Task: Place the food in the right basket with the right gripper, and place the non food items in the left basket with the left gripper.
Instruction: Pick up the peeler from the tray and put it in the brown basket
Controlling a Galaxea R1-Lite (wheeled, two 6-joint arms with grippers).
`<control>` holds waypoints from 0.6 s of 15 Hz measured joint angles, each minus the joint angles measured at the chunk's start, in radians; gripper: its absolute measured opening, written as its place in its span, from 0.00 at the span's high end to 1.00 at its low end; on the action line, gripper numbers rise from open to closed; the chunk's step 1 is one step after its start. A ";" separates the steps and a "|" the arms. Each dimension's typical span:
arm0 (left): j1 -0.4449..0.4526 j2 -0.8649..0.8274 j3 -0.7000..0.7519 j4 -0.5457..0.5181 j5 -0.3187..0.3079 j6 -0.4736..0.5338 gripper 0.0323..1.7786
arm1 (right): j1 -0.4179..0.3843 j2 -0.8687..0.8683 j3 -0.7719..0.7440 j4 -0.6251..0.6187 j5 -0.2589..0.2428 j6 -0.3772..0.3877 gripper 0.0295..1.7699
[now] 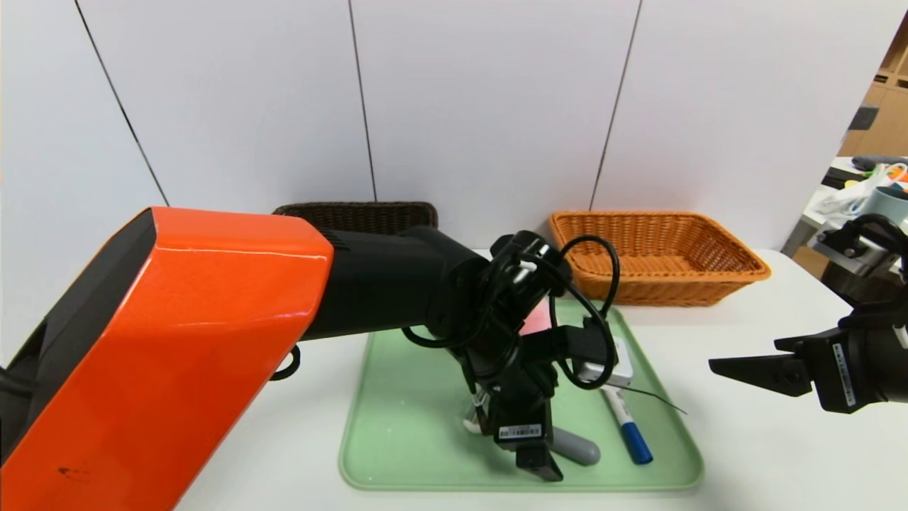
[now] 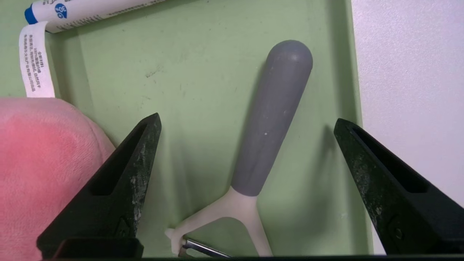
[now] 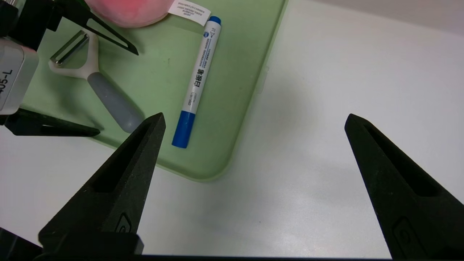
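My left gripper (image 1: 532, 451) (image 2: 246, 119) hangs open low over the front of the green tray (image 1: 397, 440), its fingers either side of the white Y-peeler's grey handle (image 2: 272, 119) (image 1: 576, 448) without touching it. The pink plush peach (image 2: 43, 163) (image 1: 535, 319) sits just beside one finger, mostly hidden by the arm in the head view. The white marker with blue cap (image 1: 628, 426) (image 3: 199, 78) lies on the tray's right side. My right gripper (image 1: 743, 353) (image 3: 253, 117) hovers open and empty over bare table right of the tray.
The dark brown basket (image 1: 355, 213) stands at the back left, largely behind my left arm. The orange-tan basket (image 1: 660, 255) stands at the back right and looks empty. White table (image 3: 326, 108) surrounds the tray; clutter sits beyond the table's right edge.
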 joint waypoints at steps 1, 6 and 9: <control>-0.004 0.004 -0.017 0.013 0.000 -0.008 0.05 | 0.000 0.000 0.000 0.000 0.000 0.000 0.03; -0.005 0.027 -0.061 0.026 0.024 -0.037 0.05 | 0.000 -0.001 0.001 0.000 0.000 0.000 0.03; -0.004 0.038 -0.080 0.067 0.037 -0.073 0.05 | 0.000 -0.001 0.001 0.000 0.000 0.000 0.03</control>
